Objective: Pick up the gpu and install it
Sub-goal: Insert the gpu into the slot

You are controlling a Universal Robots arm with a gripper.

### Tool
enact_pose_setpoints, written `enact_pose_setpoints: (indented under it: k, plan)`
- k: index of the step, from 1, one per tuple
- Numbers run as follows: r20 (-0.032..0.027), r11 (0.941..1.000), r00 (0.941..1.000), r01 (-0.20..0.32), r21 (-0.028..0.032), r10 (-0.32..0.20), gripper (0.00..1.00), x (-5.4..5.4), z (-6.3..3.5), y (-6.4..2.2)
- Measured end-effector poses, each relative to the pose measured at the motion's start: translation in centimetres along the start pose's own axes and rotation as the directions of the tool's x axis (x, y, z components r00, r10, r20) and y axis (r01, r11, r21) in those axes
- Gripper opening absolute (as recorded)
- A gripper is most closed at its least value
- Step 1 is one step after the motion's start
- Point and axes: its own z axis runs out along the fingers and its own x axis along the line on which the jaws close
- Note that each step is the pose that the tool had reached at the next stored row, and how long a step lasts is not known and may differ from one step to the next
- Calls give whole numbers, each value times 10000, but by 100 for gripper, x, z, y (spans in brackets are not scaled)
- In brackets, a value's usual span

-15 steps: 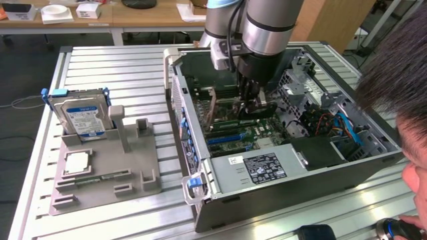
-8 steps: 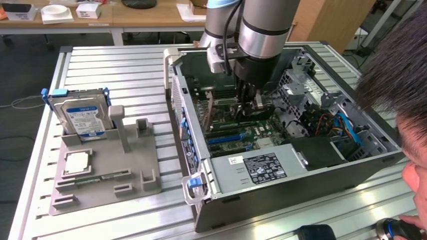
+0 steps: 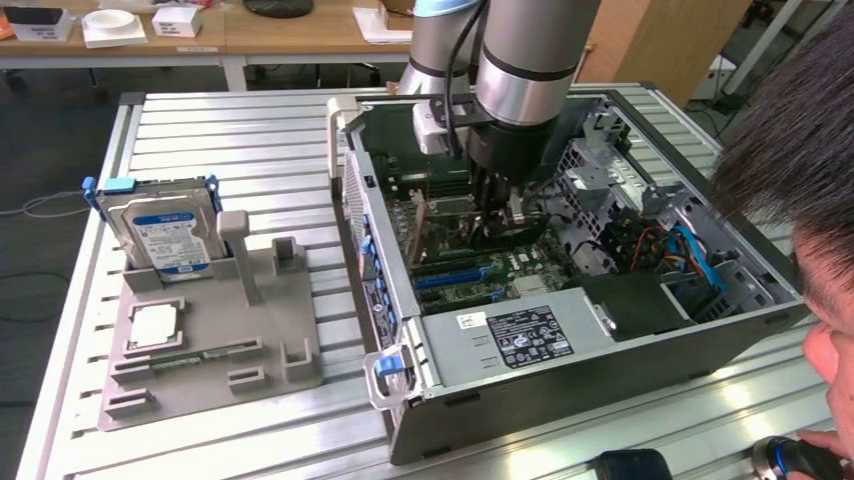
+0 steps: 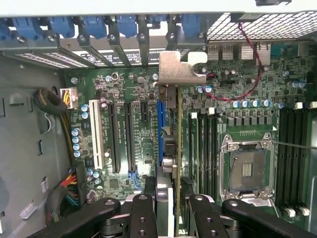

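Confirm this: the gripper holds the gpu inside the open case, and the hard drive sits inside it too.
Wrong on the hard drive: it stands in the grey holder outside the case, on the exterior view's left. The gripper does hold the gpu inside the case.

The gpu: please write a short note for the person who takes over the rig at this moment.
Gripper: shut on the gpu, holding it on edge inside the open computer case.
Gpu: upright over the motherboard, along the blue slot; its silver bracket is at the case's rear slot openings.
Done: gpu picked up and brought to the slot.
Left: the card is not released; whether it is fully seated cannot be told.
Nearby: the hard drive stands in the grey holder at the exterior view's left; a person is at its right.
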Motion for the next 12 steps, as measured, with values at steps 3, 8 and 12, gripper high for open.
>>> enact_pose_setpoints:
  k: [3,8,12]
  plan:
    - [-2,10000,10000,0,3,0,30,3,44,13]
    - [-31,10000,10000,2,5,-2,30,8,103,43]
    - [-69,10000,10000,4,7,-4,30,11,130,75]
